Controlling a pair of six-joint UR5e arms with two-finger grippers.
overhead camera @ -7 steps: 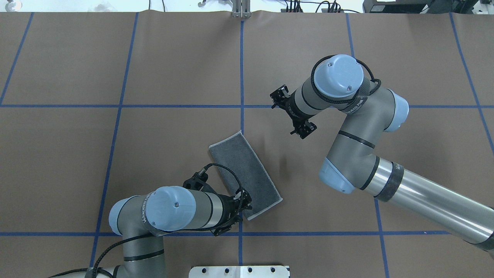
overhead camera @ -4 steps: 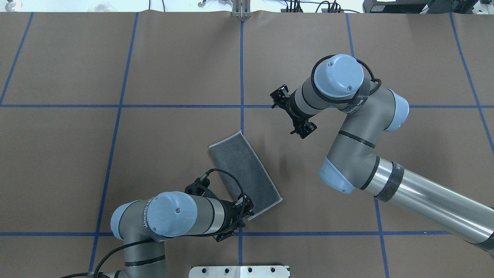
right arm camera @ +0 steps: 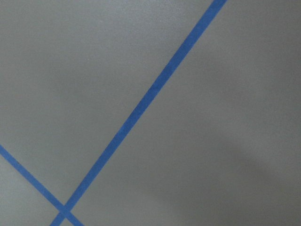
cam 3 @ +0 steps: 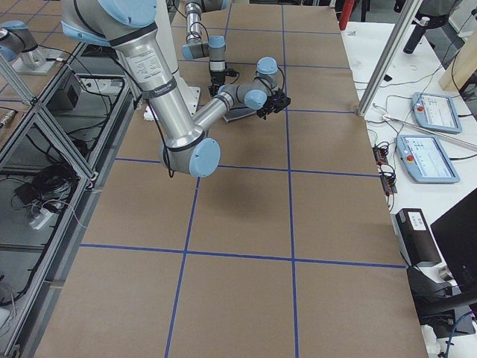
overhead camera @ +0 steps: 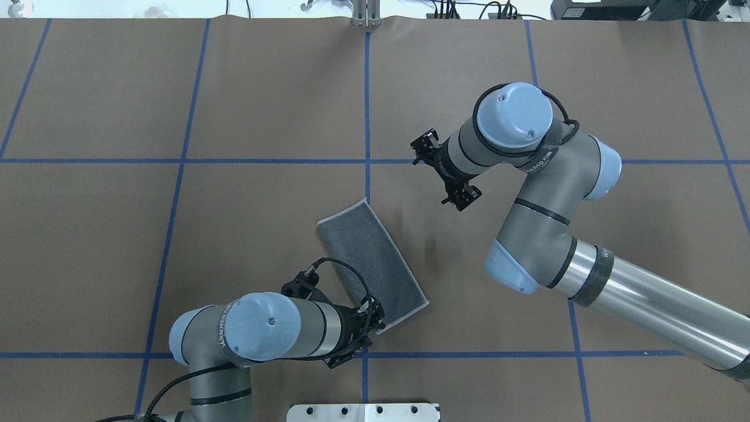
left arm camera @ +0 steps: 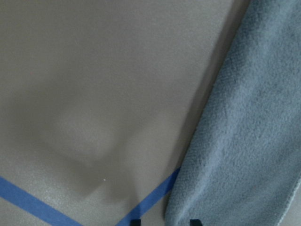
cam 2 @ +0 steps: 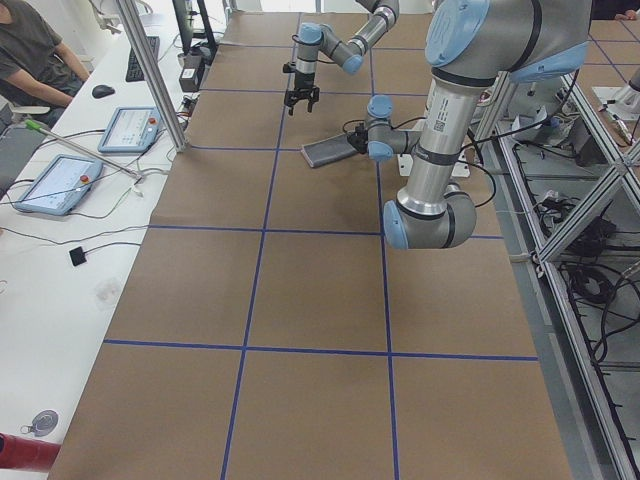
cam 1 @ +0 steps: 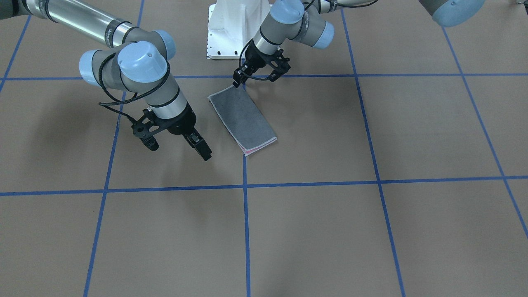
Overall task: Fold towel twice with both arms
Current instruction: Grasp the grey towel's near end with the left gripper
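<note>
**Two grippers out, one towel folded in half**

One fold is already in the towel (overhead camera: pixel 372 264). It lies flat as a long dark grey strip, set on a slant near the middle of the table (overhead camera: pixel 234 88). A sliver of pink shows between the layers at the short end farthest from my base. A blue tape line (overhead camera: pixel 367 105) runs up to that far end's corner.

My left gripper (overhead camera: pixel 363 331) points down at the strip's near corner, the one closest to my base. From my left wrist I see both fingertips (left arm camera: pixel 194 221) with a gap between them. One sits over the cloth and the other over the bare paper and tape just beside the edge. They straddle the corner and are not clamped on it.

My right gripper (cam 1: pixel 178 149) hangs above bare paper off to my right of the towel and apart from it, with its shadow on the paper below. Its fingers (cam 1: pixel 204 152) are spread wide. My right wrist camera sees only brown paper and crossing tape lines.
</note>
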